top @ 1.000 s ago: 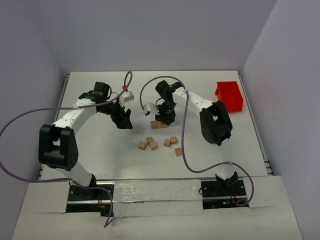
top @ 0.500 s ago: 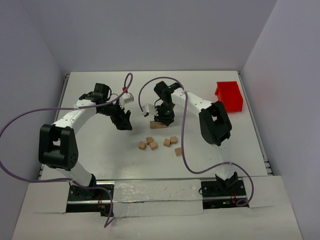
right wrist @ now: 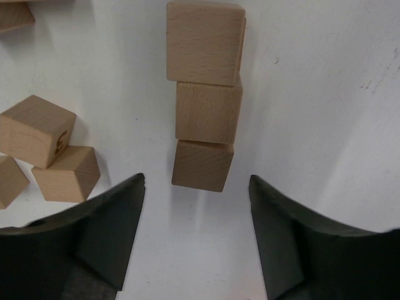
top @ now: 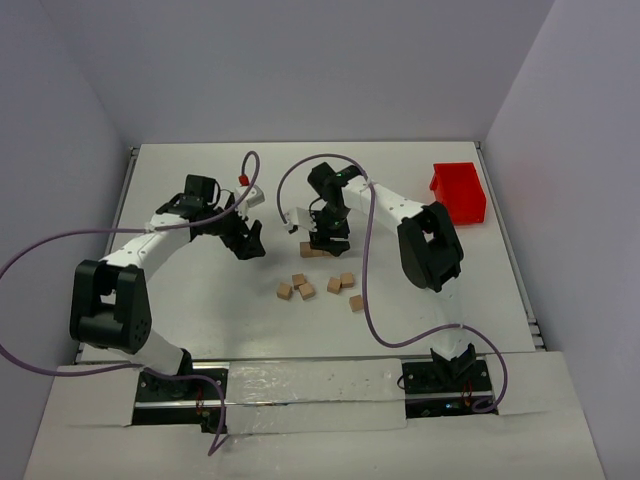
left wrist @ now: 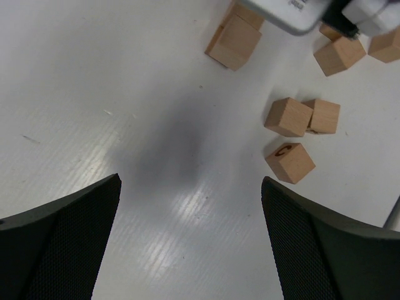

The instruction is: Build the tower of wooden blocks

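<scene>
A row of three tan wood blocks lies flat on the white table, and it also shows in the top view. My right gripper is open and empty, its jaws standing just short of the row's near end. Several loose blocks lie nearer the arms. My left gripper is open and empty over bare table to the left of the blocks. In the left wrist view the left gripper faces several loose blocks.
A red plastic bin stands at the far right of the table. Purple cables loop from both arms above the table. White walls close in the back and sides.
My left arm has shifted a little, its wrist lower and nearer; the open gripper stays about where it was. My right gripper has opened wider. The blocks have not moved.
</scene>
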You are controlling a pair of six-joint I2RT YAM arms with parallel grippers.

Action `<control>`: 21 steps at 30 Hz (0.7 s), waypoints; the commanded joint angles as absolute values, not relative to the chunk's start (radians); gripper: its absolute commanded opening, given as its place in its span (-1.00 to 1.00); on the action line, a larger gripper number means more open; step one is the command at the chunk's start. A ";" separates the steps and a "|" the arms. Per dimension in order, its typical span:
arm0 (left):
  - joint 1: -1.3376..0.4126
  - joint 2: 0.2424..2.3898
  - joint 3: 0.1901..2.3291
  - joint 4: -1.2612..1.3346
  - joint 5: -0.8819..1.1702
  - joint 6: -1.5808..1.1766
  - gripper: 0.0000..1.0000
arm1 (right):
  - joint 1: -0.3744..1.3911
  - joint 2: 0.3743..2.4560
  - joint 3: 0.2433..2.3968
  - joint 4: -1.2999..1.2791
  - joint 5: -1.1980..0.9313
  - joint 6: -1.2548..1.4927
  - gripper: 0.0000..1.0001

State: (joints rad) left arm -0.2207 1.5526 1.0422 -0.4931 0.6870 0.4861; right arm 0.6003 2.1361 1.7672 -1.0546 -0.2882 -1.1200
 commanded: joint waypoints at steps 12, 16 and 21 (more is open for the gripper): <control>-0.279 1.472 0.975 -0.254 0.417 0.355 0.98 | 0.577 1.976 1.753 -1.063 -0.409 -1.030 0.61; -0.344 1.461 0.941 -0.199 0.301 0.286 0.99 | 0.516 1.850 1.641 -0.976 -0.459 -0.932 0.60; -0.424 1.514 0.933 -0.141 0.114 0.181 0.98 | 0.434 1.704 1.436 -0.799 -0.454 -0.706 0.61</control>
